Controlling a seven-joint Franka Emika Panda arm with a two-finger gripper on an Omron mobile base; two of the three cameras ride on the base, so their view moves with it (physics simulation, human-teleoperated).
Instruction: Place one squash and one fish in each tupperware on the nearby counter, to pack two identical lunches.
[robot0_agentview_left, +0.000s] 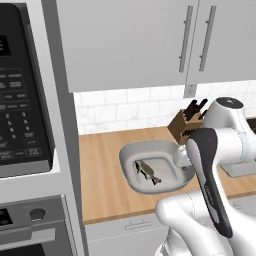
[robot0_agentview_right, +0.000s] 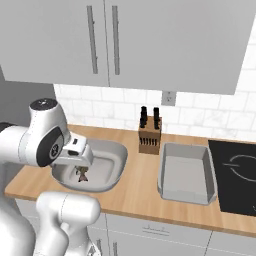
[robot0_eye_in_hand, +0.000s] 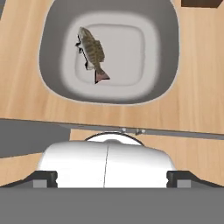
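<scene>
One fish (robot0_eye_in_hand: 92, 53) lies in the round tub (robot0_agentview_left: 131, 150) near the bench's (robot0_agentview_left: 102, 187) front edge, while the tray (robot0_agentview_right: 186, 192) further right along the bench, beyond the knife block (robot0_agentview_right: 149, 136), holds nothing, so by my reckoning a quarter of the packing is done and a second fish and both squash are left. Counted: one fish, two containers, no squash to be seen. The tool (robot0_eye_in_hand: 111, 177) hovers above the tub with jaws wide apart, holding nothing

My light wooden counter (robot0_agentview_right: 135, 192) carries a rounded pale grey basin (robot0_agentview_right: 116, 154) at left, a brown knife block (robot0_agentview_right: 149, 138) centre, a rectangular grey tray (robot0_agentview_right: 186, 192) right.
</scene>
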